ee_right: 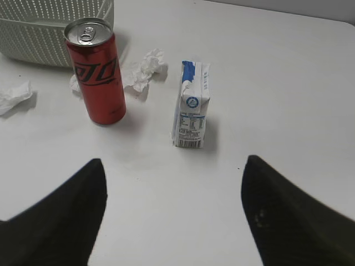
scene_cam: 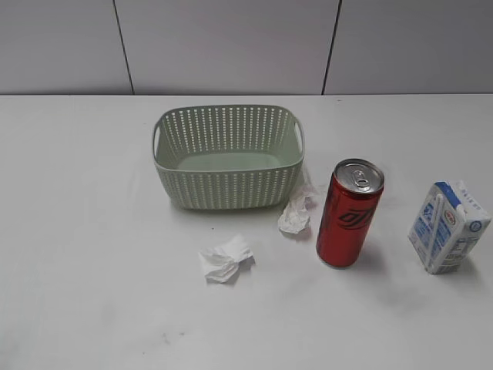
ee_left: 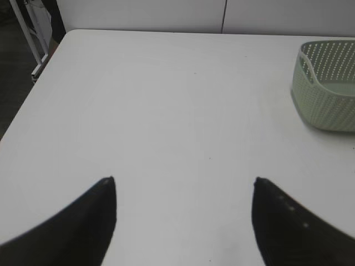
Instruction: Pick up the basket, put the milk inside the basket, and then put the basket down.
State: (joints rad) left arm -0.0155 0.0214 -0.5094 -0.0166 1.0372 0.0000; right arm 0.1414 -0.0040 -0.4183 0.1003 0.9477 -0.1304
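Observation:
The pale green slotted basket (scene_cam: 227, 158) stands empty on the white table, behind the middle. It also shows at the right edge of the left wrist view (ee_left: 327, 88) and at the top left of the right wrist view (ee_right: 55, 27). The white-and-blue milk carton (scene_cam: 447, 227) stands upright at the right; in the right wrist view (ee_right: 191, 105) it stands just ahead of my right gripper. My right gripper (ee_right: 175, 166) is open and empty. My left gripper (ee_left: 183, 180) is open and empty over bare table, well left of the basket. Neither gripper shows in the exterior view.
A tall red soda can (scene_cam: 349, 213) stands between basket and milk, also in the right wrist view (ee_right: 95, 72). Two crumpled white tissues lie near the basket's front: one (scene_cam: 226, 260) in front, one (scene_cam: 296, 212) beside the can. The table's left edge (ee_left: 33, 91) shows in the left wrist view.

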